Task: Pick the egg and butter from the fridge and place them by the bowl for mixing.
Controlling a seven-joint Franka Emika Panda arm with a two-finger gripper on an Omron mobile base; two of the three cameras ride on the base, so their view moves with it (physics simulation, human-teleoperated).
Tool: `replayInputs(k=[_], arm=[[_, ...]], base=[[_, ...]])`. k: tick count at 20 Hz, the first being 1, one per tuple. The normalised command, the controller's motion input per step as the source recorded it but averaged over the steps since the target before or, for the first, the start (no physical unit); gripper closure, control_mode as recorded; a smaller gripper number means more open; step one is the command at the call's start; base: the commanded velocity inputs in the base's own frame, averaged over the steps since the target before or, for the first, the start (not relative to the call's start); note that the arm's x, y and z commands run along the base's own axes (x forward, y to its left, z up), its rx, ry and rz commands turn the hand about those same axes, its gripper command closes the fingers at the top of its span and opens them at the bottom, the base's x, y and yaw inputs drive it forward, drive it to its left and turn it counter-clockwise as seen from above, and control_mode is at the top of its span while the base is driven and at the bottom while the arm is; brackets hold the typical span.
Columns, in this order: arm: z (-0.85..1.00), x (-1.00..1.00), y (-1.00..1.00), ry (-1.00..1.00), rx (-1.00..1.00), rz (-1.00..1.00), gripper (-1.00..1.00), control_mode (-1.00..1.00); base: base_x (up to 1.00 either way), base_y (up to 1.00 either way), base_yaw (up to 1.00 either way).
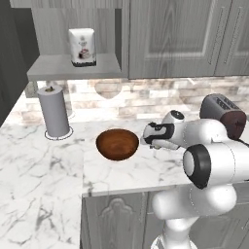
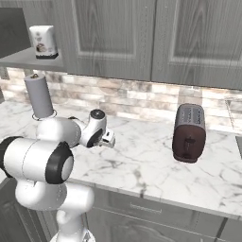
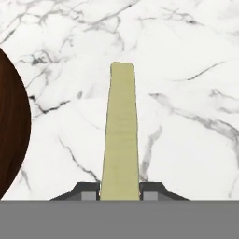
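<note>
My gripper (image 3: 120,189) is shut on the butter (image 3: 122,130), a pale yellowish stick that runs straight out from between the finger tips over the white marble counter (image 3: 186,70). The reddish-brown wooden bowl (image 1: 117,144) stands on the counter just left of my hand (image 1: 155,135); its dark rim (image 3: 11,126) curves in at the left edge of the hand view, a short way from the butter. In the right base view the hand (image 2: 105,138) hangs low above the marble. The egg is out of view. The fridge's dark grey side (image 1: 9,63) rises at the far left.
A paper towel roll (image 1: 54,111) stands behind the bowl to the left, against the brick backsplash. A dark red toaster (image 2: 189,132) sits on the counter to the right. A white bag (image 1: 81,46) rests on the open shelf above. The counter's front edge (image 1: 136,187) runs below the bowl.
</note>
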Motion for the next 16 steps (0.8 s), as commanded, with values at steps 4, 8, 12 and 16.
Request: replayInputs(k=[4, 8, 12, 16], arm=[[-0.24, 0.25, 0.07, 0.01, 0.02, -0.01, 1.00, -1.00], [-0.22, 0.28, 0.13, 0.00, 0.00, 0.00, 1.00, -1.00], [-0.29, 0.18, 0.17, 0.00, 0.00, -0.02, 1.00, -1.00], [-0.21, 0.20, 0.14, -0.02, 0.00, -0.01, 1.00, -1.00]], base=[[0.00, 0.00, 0.00], [0.00, 0.00, 0.00], [0.00, 0.00, 0.00], [0.00, 0.00, 0.00]])
